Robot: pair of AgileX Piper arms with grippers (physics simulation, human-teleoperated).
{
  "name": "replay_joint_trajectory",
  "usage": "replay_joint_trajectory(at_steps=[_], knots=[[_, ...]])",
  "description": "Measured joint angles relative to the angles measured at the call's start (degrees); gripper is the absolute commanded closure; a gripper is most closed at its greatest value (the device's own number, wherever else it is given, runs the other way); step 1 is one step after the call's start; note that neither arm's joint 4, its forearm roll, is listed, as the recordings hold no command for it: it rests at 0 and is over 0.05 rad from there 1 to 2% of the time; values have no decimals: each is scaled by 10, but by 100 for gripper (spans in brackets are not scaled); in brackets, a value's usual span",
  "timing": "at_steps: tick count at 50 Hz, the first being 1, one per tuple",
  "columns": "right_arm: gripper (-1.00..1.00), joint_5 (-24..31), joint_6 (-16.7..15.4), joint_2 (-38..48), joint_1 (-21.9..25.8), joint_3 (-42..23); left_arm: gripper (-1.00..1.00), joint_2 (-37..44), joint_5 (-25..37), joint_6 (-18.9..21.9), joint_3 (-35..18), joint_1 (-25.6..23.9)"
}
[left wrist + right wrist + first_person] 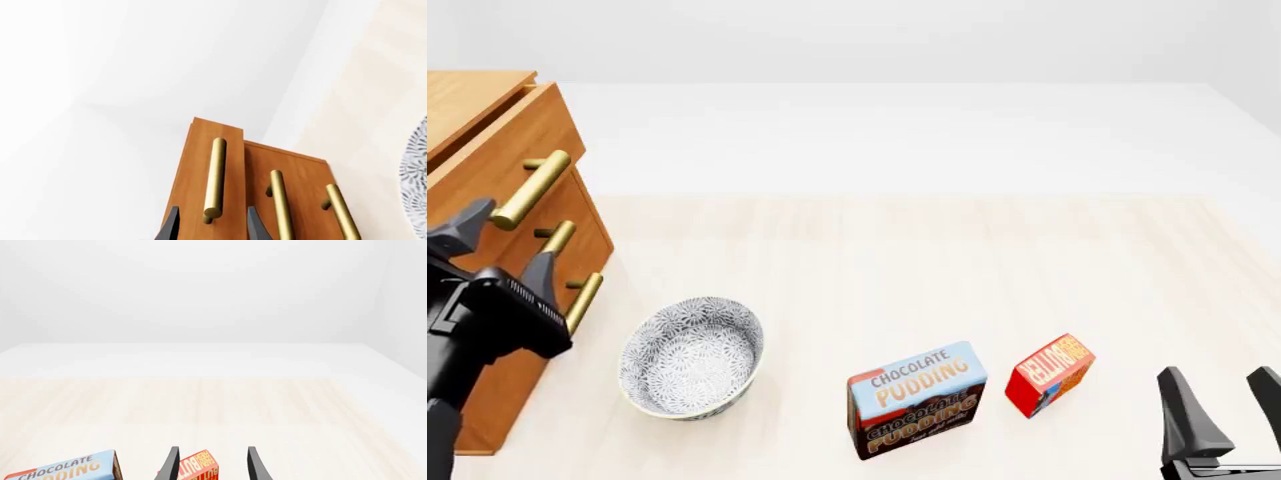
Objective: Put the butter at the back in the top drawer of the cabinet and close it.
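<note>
Your left hand (211,226) sits released with its fingers either side of the top drawer (200,175) handle (215,180), placed so a clench can pull the drawer, which stands slightly proud of the cabinet (487,200) front. Your right hand (211,465) is also released, held to the right of the butter (1049,375), which stands on the desk (961,270) just beside the chocolate pudding box (916,400), with the patterned bowl (691,357) further left. Both wrist views crop the fingers, and the drawer interior is hidden.

light-brown wooden cabinet (501,140): smooth matt wood | brass bar handle (215,176): polished metal | pale wood-grain table (961,270): matt | speckled grey-white bowl (690,357): glazed-looking | red-orange butter box (1049,374): printed card
</note>
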Motion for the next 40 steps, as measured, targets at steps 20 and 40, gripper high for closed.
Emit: replay_joint_trajectory(at_steps=[20, 40], knots=[[-100, 0, 0, 0, 0, 0, -100, 16, -11, 3, -4, 5], [-100, 0, 0, 0, 0, 0, -100, 47, -29, 5, -15, 11]])
